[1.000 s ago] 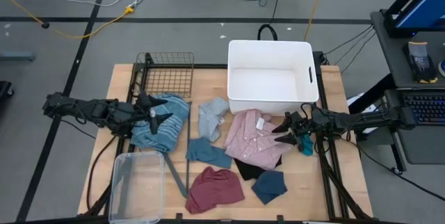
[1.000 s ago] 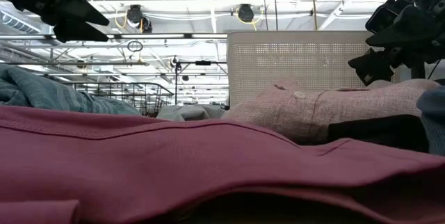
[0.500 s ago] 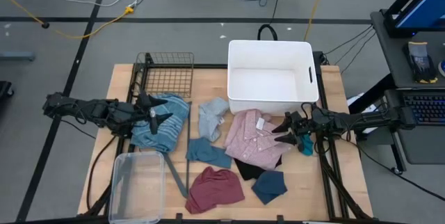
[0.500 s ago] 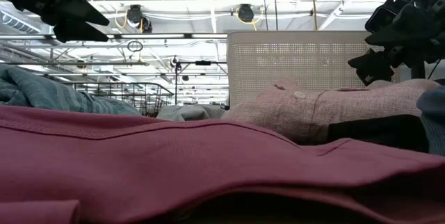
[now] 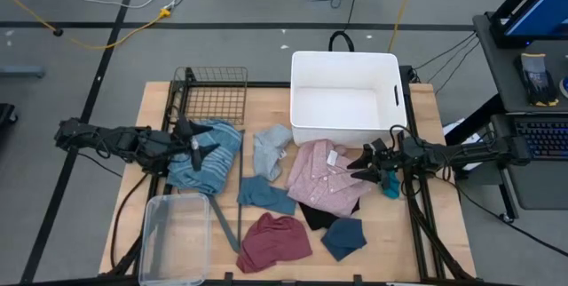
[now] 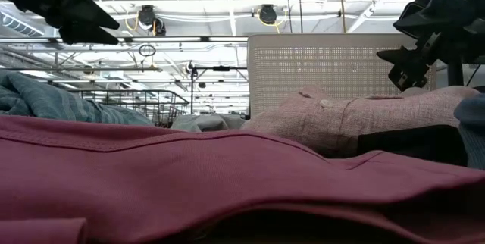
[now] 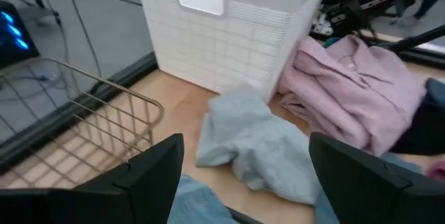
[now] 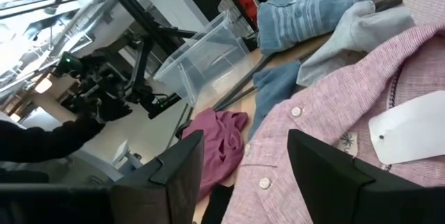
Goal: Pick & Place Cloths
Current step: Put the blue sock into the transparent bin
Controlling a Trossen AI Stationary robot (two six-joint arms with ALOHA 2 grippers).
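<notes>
Hovering over the right edge of the wooden table [image 5: 160,99], the right gripper [image 5: 362,167] is pointing its parted, empty fingers at the crumpled pink button-up shirt [image 5: 324,179], which is lying just ahead of the tips, directly in front of the tall white plastic tub [image 5: 348,97]. In the right wrist view the shirt's buttoned front is filling the gap between the two dark fingers, so this arm is sitting far nearer than the other; the garment's long axis is running roughly across the fingers' line of approach, from the tub toward the table's front edge. A short reach forward and down is probably all that is needed. The left gripper [image 5: 201,148] is waiting, spread wide and empty, above the blue striped top [image 5: 213,160].
</notes>
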